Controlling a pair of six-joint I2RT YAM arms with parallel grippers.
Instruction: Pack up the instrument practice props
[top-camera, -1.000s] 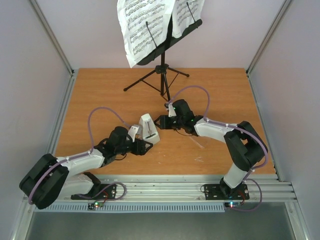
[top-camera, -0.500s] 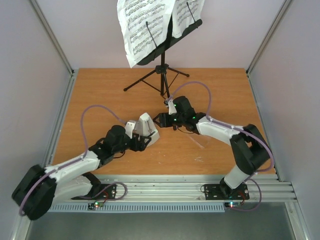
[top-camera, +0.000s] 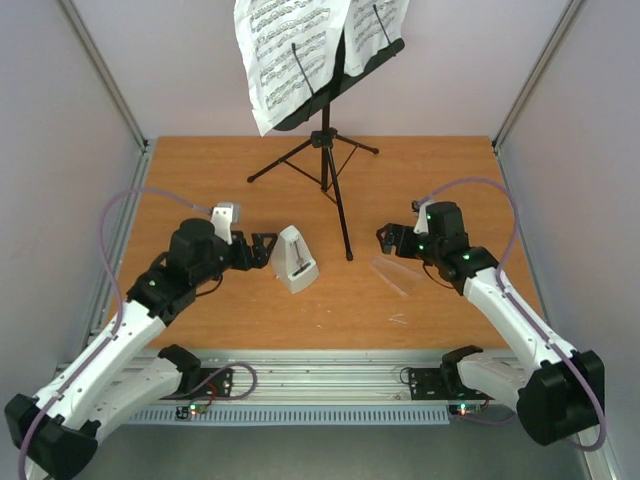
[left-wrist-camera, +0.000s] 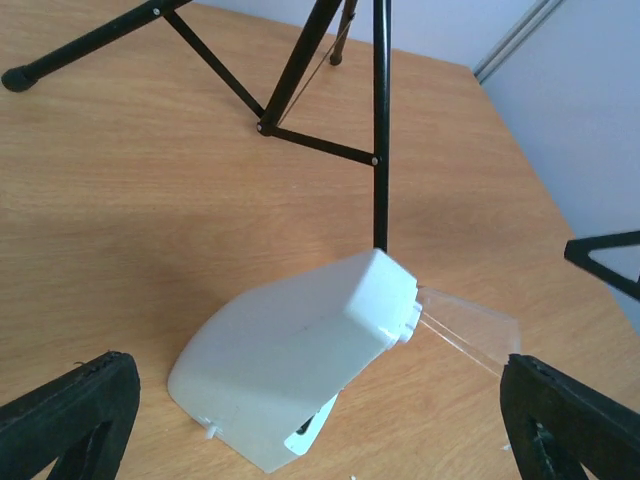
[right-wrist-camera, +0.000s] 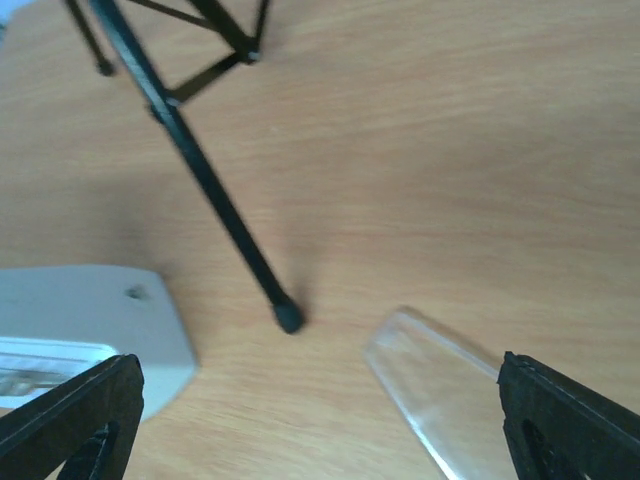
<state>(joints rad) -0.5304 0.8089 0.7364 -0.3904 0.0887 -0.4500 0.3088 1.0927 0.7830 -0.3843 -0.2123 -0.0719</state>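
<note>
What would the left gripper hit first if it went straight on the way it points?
Most likely the small pale grey pyramid-shaped metronome, which sits directly ahead of the open left gripper, apparently close.

Bright, even, diffuse light fills all three views. The metronome (top-camera: 295, 258) casts only a faint, soft shadow on the table (top-camera: 200, 180) just beside it. The left wrist view is sharp around the metronome; the right wrist view is blurred, with the music stand (right-wrist-camera: 215, 200) leg beside the metronome smeared.
</note>
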